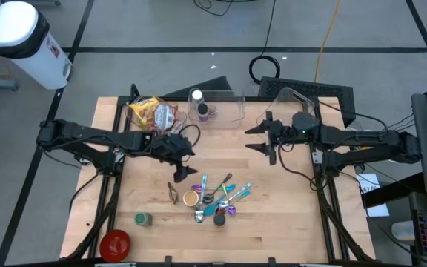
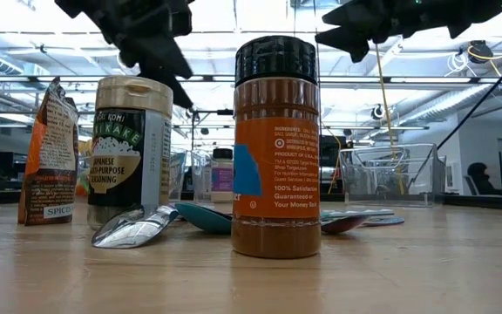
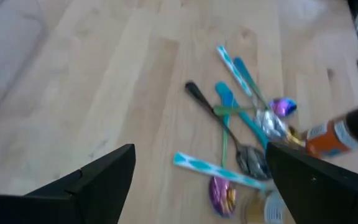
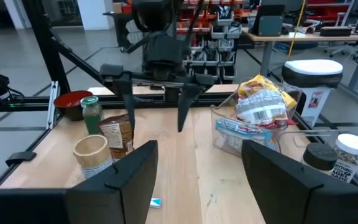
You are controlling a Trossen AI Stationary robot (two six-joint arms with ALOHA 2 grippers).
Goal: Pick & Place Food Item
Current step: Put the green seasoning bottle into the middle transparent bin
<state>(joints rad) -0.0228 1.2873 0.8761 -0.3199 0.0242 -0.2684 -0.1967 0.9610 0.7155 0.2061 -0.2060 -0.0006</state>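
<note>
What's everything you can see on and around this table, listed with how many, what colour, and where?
Spoons: several, teal, purple and metal, piled at centre front.
Spice jars: two, orange with black cap and dark with tan cap, by the spoons.
Small packet: one, brown, left of the spoons.
Green jar: one, front left.
Red bowl: one, front-left corner.
Snack bags: a few, yellow-orange, back left.
Clear bins: three, back edge.
White bin: one, on the floor.
Left gripper: jaws open, above the spoons.
Right gripper: jaws open, back right.

Lab: workbenches (image 4: 328, 38), ceiling strip lights (image 2: 460, 39)
</note>
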